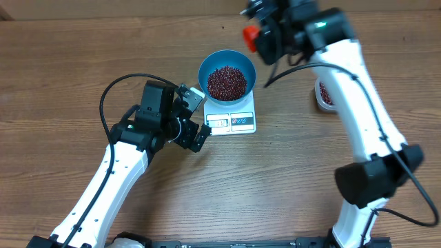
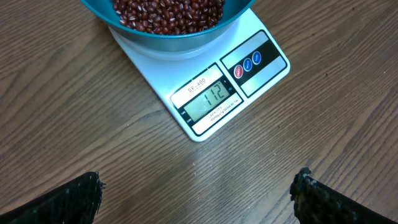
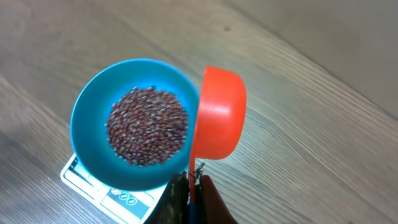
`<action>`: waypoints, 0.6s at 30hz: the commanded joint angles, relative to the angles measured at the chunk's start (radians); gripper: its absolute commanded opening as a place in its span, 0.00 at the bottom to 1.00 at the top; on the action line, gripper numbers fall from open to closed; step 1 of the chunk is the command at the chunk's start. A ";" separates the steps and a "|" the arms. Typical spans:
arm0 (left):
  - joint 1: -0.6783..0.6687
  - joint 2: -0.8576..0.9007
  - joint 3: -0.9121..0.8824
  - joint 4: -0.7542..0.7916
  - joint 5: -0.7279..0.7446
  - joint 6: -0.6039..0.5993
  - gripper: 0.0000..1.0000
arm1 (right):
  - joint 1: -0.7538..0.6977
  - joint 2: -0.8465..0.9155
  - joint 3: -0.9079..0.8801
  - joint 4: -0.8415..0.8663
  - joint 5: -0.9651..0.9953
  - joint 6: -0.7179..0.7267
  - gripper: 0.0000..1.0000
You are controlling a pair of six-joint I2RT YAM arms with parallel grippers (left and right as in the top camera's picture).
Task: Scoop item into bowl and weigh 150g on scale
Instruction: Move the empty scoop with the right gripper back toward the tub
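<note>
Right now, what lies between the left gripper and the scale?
Nothing but bare wooden table, as the left wrist view shows, between the left gripper and the scale.

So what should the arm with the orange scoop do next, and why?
Probably swing the scoop over to the tub for more beans: the scale reads 112, short of 150, and the right gripper holds it tipped beside the bowl.
</note>
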 commanded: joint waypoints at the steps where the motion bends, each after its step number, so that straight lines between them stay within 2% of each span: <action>1: 0.000 0.007 -0.002 0.001 0.002 -0.010 1.00 | -0.102 -0.090 0.040 -0.014 -0.113 0.048 0.04; 12: 0.000 0.007 -0.002 0.001 0.002 -0.010 0.99 | -0.426 -0.108 0.032 -0.238 -0.109 0.081 0.04; 18: 0.000 0.007 -0.002 0.001 0.002 -0.010 1.00 | -0.550 -0.106 -0.058 -0.276 -0.108 0.077 0.04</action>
